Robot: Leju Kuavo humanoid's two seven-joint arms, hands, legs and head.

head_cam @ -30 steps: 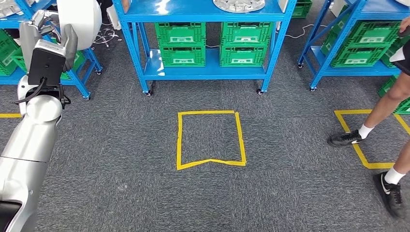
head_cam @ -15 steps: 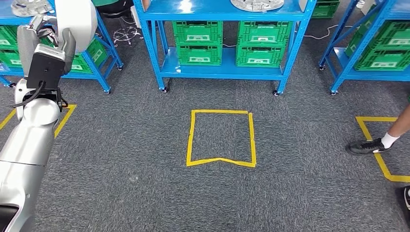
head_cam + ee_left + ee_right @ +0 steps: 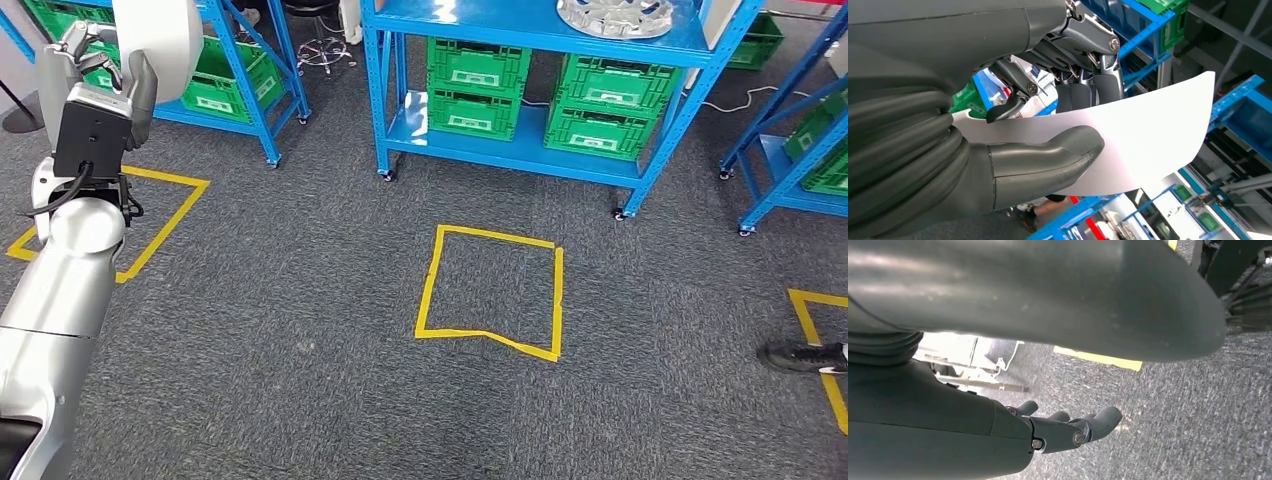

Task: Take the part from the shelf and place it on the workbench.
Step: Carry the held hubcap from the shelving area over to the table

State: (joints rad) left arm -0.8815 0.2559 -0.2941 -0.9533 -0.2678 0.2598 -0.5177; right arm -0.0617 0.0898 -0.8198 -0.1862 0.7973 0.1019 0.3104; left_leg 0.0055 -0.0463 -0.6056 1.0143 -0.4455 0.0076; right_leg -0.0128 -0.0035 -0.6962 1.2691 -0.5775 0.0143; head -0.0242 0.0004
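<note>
I see my left hand raised high at the left of the head view, thumb on one face and darker fingers on the other, pinching the white part. The part is a thin curved sheet; its long axis runs away from the wrist, free end pointing toward the blue shelving. My right hand hangs over grey carpet, fingers loosely curled, holding nothing.
</note>
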